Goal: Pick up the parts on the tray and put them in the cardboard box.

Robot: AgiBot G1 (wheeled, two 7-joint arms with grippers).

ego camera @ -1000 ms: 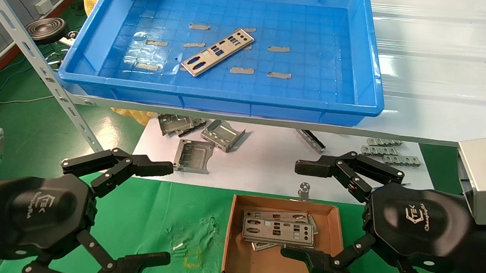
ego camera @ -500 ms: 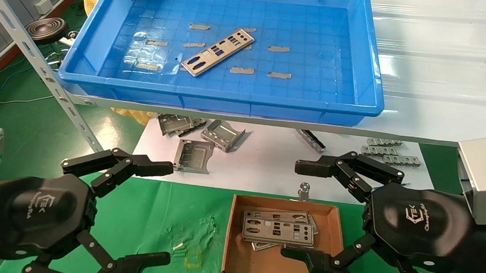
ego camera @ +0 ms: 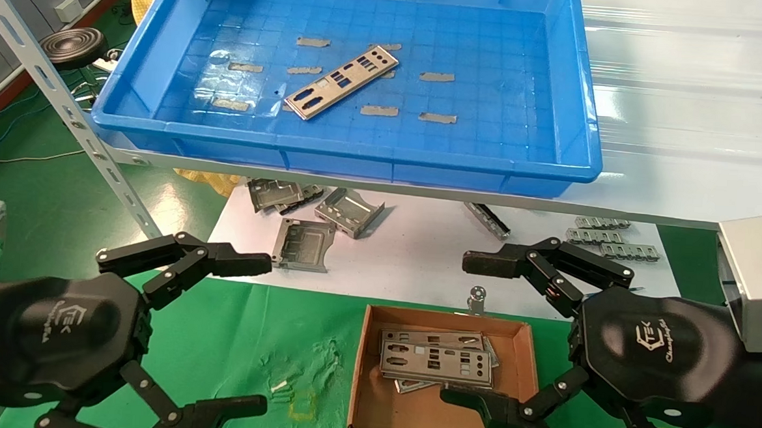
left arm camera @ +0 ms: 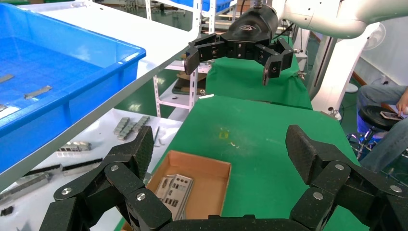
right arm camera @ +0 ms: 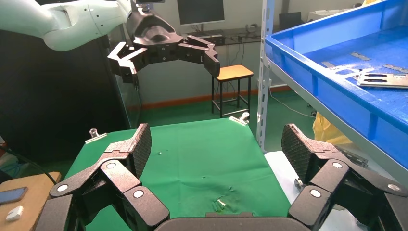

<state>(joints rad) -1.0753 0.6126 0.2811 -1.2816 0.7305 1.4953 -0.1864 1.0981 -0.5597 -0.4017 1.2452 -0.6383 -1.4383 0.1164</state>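
One part [ego camera: 341,81] lies diagonally on the floor of the tray [ego camera: 576,107], upper centre of the head view. The cardboard box [ego camera: 527,352], lower centre, holds a stack of plates [ego camera: 436,362]; at least three show. Left gripper [ego camera: 254,331] at lower left and right gripper [ego camera: 469,329] at lower right both stand spread wide, holding nothing.

Tray [ego camera: 575,120]: far rim cut off by the head view's top edge. Box [ego camera: 355,395]: near right corner hidden behind the right gripper's [ego camera: 466,329] lower finger. Plates [ego camera: 435,360] in the box overlap; the lower ones are mostly covered, their number unclear.
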